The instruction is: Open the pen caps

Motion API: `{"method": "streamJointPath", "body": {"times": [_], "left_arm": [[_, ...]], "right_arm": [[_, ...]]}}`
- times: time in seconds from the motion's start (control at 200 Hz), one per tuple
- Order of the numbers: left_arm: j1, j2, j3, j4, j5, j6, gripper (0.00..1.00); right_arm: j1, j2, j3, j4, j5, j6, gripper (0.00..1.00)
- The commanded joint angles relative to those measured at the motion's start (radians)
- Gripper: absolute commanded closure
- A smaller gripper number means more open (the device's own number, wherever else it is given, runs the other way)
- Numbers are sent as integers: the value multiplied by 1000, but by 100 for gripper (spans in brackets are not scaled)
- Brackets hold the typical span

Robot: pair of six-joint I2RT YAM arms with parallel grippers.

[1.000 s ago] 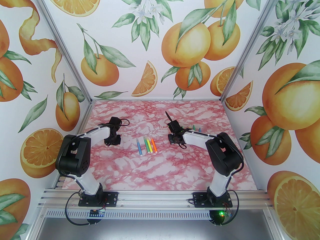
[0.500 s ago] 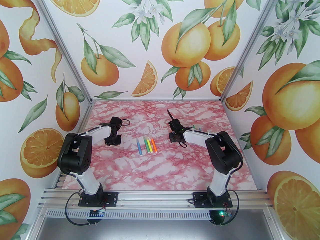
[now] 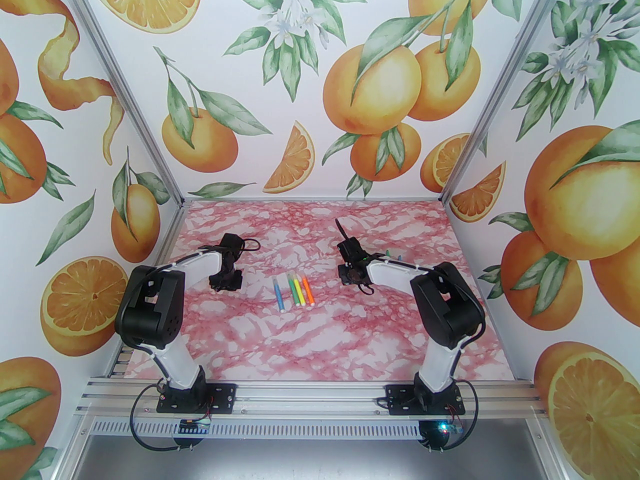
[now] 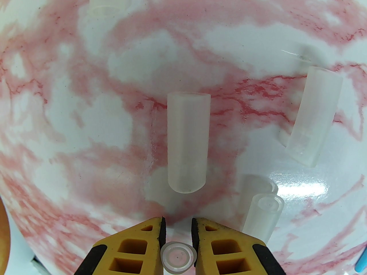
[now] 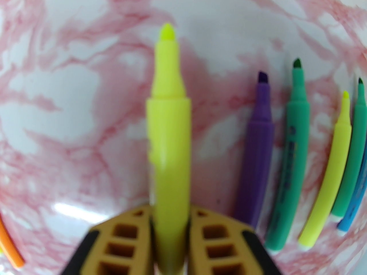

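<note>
Left of the capped pen row (image 3: 294,290), the left tool (image 4: 177,221) grasps a clear cap (image 4: 178,258); right of it, the right tool (image 5: 169,208) grasps an uncapped yellow pen (image 5: 168,130).

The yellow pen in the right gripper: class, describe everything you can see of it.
The yellow pen is a slim, smooth plastic marker, bright yellow throughout. Its cap is off: a tapered neck ends in a bare yellow felt tip pointing away from the wrist camera. The right gripper clamps its rear barrel between both fingers. It runs roughly parallel to the purple pen, apart from it. Whether it touches the table cannot be told.
</note>
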Motion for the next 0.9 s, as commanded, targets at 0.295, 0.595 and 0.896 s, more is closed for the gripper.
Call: {"method": "streamJointPath", "body": {"times": [0.295,0.595,0.896], "left_arm": [[8,30,9,2,0,8,69],[8,-26,4,11,10,1,63],[8,-160,-45,90,70,10,43]], "right_arm": [[-13,10,4,-73,15,11,72],[-13,-28,-3,-76,7,-5,66],[-8,-180,-87,29,-152,-70,50]]}}
